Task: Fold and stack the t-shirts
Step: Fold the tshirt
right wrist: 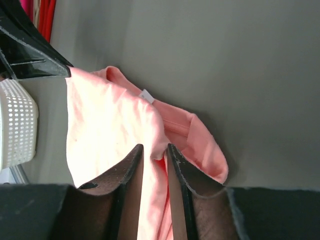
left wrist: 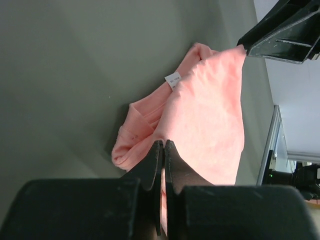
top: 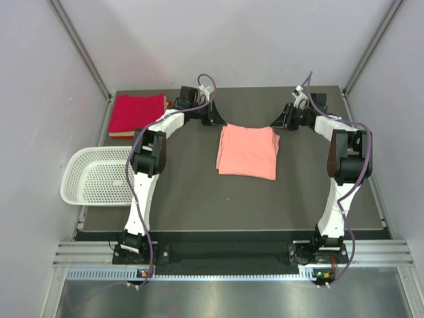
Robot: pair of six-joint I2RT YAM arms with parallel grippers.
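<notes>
A salmon-pink t-shirt (top: 246, 152) lies folded in a rough rectangle on the dark table, its white tag (left wrist: 173, 80) showing at the far edge. My left gripper (top: 222, 123) is at the shirt's far left corner, and in the left wrist view it (left wrist: 163, 143) is shut on a pinch of pink cloth. My right gripper (top: 275, 122) is at the far right corner. In the right wrist view it (right wrist: 155, 147) stands open, with a fold of the shirt (right wrist: 110, 125) lying loose between its fingers. Folded crimson t-shirts (top: 137, 114) sit stacked at the table's far left corner.
A white perforated basket (top: 96, 175) hangs over the table's left edge, beside the left arm. Grey walls close in the back and both sides. The table (top: 265, 205) extends toward the arm bases in front of the shirt.
</notes>
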